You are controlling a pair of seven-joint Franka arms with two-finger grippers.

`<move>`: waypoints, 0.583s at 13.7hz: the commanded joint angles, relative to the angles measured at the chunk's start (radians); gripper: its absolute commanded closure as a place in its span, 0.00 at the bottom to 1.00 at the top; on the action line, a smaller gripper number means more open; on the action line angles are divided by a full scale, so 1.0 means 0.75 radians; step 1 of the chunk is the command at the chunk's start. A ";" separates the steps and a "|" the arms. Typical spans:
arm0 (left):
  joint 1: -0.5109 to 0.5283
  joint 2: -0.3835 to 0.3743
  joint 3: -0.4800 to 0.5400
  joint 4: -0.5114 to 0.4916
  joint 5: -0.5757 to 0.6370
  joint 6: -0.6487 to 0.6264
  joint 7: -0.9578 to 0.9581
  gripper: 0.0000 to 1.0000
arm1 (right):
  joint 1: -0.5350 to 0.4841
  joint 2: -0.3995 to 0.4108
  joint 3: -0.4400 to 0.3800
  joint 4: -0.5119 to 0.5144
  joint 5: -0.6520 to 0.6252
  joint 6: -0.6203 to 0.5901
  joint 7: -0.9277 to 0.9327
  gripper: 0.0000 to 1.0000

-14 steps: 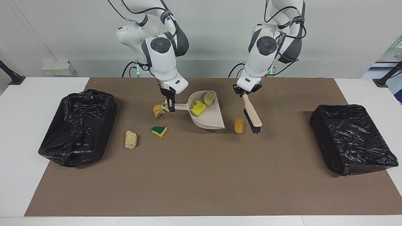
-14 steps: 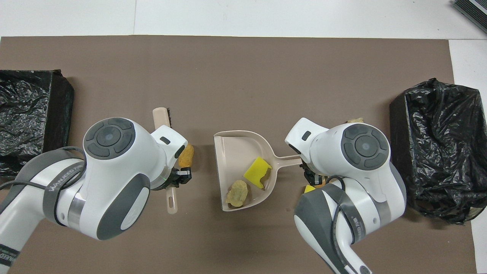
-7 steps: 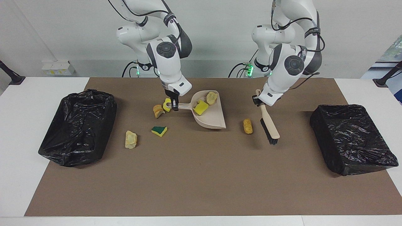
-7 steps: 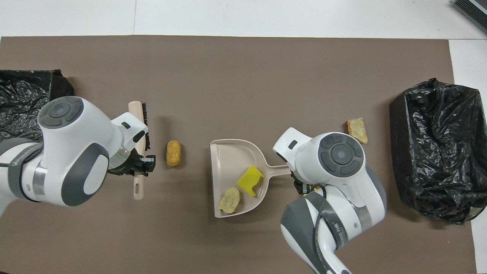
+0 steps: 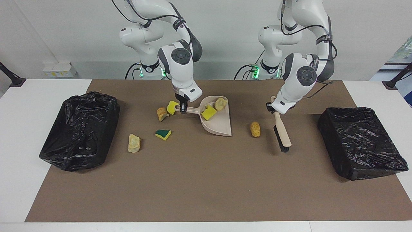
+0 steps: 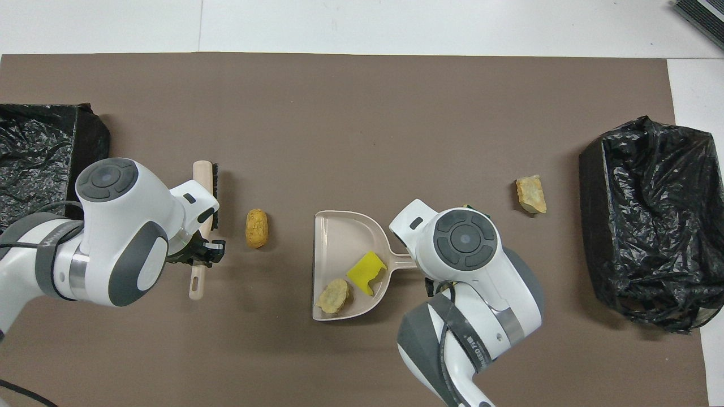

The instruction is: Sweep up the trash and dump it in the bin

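Sweeping step. The left gripper (image 5: 276,109) clamps the brush (image 5: 282,132); the right gripper (image 5: 183,110) clamps the dustpan (image 5: 222,124). Next, brush the tan chunk (image 5: 255,129), at the brush's three o'clock, into it.

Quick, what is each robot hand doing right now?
Left gripper: shut on the brush handle.
Right gripper: shut on the dustpan handle.
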 commanded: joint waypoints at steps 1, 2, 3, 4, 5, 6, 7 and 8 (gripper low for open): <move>-0.053 -0.012 0.004 -0.056 0.024 0.020 0.052 1.00 | -0.002 -0.005 0.003 -0.004 -0.058 -0.041 0.034 1.00; -0.084 -0.022 0.002 -0.076 0.022 0.014 0.050 1.00 | -0.002 -0.007 0.003 -0.004 -0.065 -0.049 0.034 1.00; -0.125 -0.033 0.000 -0.085 0.022 0.004 0.044 1.00 | -0.002 -0.008 0.003 -0.006 -0.065 -0.051 0.034 1.00; -0.176 -0.041 0.000 -0.101 0.016 -0.016 0.032 1.00 | -0.002 -0.008 0.003 -0.006 -0.065 -0.051 0.034 1.00; -0.245 -0.043 0.000 -0.105 0.004 -0.023 -0.001 1.00 | -0.002 -0.008 0.003 -0.006 -0.065 -0.051 0.034 1.00; -0.312 -0.043 -0.002 -0.107 -0.019 -0.019 -0.052 1.00 | -0.002 -0.008 0.003 -0.006 -0.065 -0.051 0.034 1.00; -0.366 -0.045 -0.004 -0.107 -0.072 -0.023 -0.062 1.00 | -0.002 -0.008 0.003 -0.006 -0.065 -0.051 0.034 1.00; -0.429 -0.057 -0.004 -0.107 -0.139 -0.023 -0.066 1.00 | -0.002 -0.008 0.003 -0.006 -0.065 -0.051 0.034 1.00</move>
